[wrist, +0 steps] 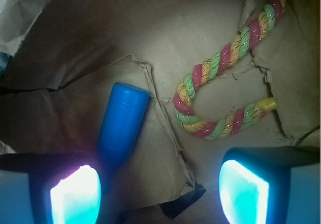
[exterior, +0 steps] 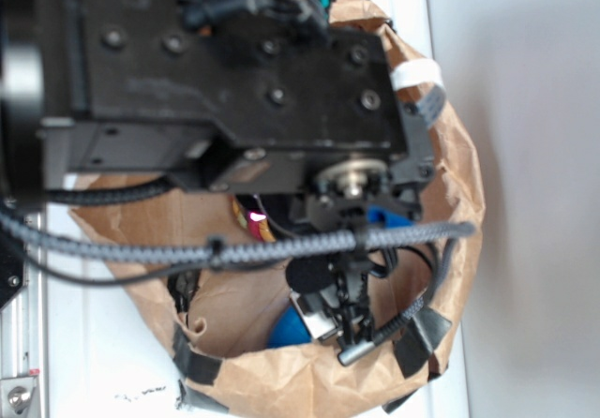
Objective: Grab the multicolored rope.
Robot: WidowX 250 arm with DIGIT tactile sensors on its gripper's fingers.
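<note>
Exterior view: dominated by the black arm housing [exterior: 216,71], blurred and close to the lens. Below it, reached down into a brown paper bag [exterior: 459,184] with a rolled rim and patches of black tape. Grey braided cable [exterior: 281,247] strung across the bag's mouth. Gripper [exterior: 342,320] hung low inside the bag; opening not readable from this angle. A sliver of red and yellow, probably the multicolored rope [exterior: 258,221], glimpsed under the arm, mostly hidden. A bit of the blue cylinder [exterior: 289,329] seen just left of the gripper, near the bag's floor. Bag stood on a white surface [exterior: 94,362].

Wrist view: looked straight down at the crumpled paper floor of the bag. Multicolored rope [wrist: 220,96] lay at upper right, bent in a U with the bend toward the left, one arm running up to the top right corner, the shorter arm ending in a yellow tip at the right. Blue cylinder [wrist: 123,123] lay left of the rope, apart from it, its lower end passing behind the left finger. Gripper [wrist: 160,196] spread wide, glowing fingers [wrist: 75,196] at lower left and lower right, nothing between them. Rope lay above the right finger, untouched.
</note>
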